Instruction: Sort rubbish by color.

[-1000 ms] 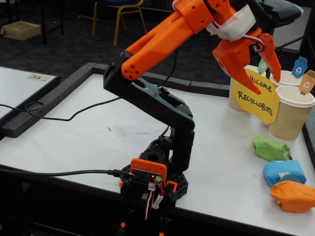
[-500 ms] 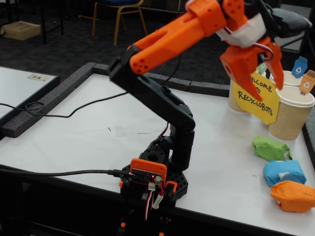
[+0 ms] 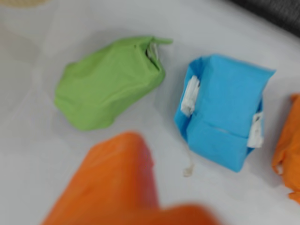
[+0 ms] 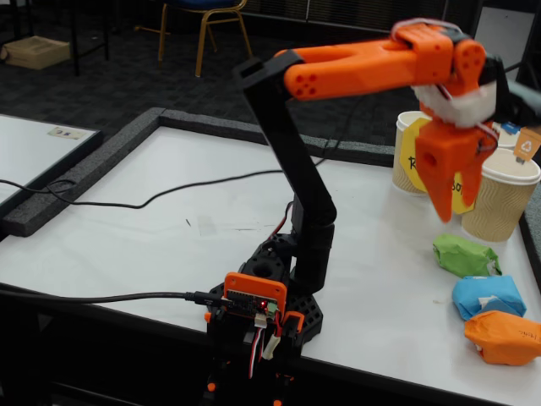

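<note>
Sorting not begun: green wad [image 4: 466,255], blue wad [image 4: 488,296] and orange wad [image 4: 505,336] lie on the table [image 4: 152,245] at four o'clock. Empty gripper [image 4: 445,207] hangs above; its opening is unclear.

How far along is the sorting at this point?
Nothing is sorted yet: the green wad, blue wad and orange wad all lie on the table, none in the cups. The gripper hangs empty above the green wad. All three picks remain.
</note>
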